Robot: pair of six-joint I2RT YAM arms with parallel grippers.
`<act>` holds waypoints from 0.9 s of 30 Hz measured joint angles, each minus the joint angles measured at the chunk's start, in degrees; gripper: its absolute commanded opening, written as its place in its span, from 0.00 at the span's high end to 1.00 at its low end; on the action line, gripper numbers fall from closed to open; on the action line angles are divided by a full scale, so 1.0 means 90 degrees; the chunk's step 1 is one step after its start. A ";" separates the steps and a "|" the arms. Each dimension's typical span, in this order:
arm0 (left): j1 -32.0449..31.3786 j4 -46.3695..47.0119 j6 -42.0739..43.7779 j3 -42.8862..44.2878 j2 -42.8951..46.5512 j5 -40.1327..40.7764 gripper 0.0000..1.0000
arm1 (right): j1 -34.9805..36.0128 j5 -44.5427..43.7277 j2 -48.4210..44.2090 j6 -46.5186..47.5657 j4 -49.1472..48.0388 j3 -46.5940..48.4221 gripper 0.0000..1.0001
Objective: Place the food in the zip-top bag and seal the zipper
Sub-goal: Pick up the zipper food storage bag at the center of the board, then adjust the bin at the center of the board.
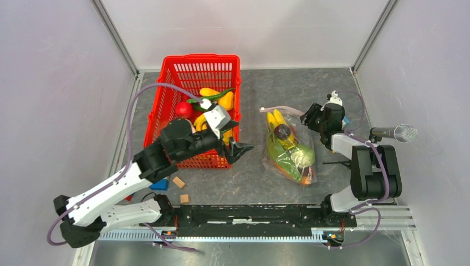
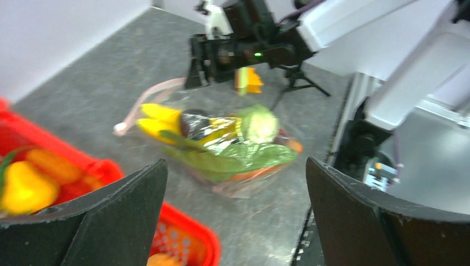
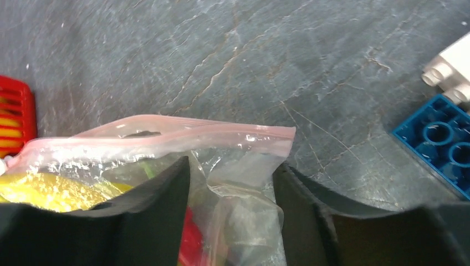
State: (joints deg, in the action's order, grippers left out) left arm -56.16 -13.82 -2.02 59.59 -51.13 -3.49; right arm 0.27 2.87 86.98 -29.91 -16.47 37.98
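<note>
I'm starting the seal: my right end effector point(image 3: 230, 172), half spread, is straddling the zip-top bag point(image 3: 244, 149) below the zipper point(image 3: 210, 130), seemingly not yet pinching; closing comes next.

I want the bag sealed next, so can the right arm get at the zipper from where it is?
Probably yes: the right fingers straddle the zip-top bag just short of the zipper, and nothing lies between them and it.
</note>
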 measured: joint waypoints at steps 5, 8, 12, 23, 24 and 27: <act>-0.0002 0.0661 -0.0556 0.0117 -0.1054 -0.1120 0.00 | 0.0000 0.0437 -0.0002 0.0029 -0.0364 -0.0202 0.79; -0.0124 0.0794 -0.0748 0.0233 -0.1846 -0.1299 0.00 | -0.0002 0.0612 -0.0202 0.0134 -0.0408 -0.0325 0.96; -0.0333 0.0690 -0.0848 0.0214 -0.2387 -0.1027 0.00 | 0.0000 0.0826 -0.0716 0.0340 -0.0355 -0.0403 1.00; -0.0406 0.0529 -0.1411 -0.0272 -0.3070 0.1256 0.00 | 0.0075 0.1540 -0.2807 0.0840 0.0117 -0.0503 1.00; -0.0403 0.0449 -0.1469 -0.0355 -0.3060 0.1460 0.00 | 0.0100 0.1566 -0.2970 0.0879 0.0204 -0.0505 1.00; -0.0211 0.0313 -0.1617 -0.0738 -0.2994 0.1899 0.00 | 0.0172 0.1693 -0.3441 0.0991 0.0471 -0.0512 1.00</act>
State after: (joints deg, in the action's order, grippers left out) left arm -58.06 -11.00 -16.58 52.95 -78.08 13.61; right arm 1.83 18.11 56.01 -20.99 -12.23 33.36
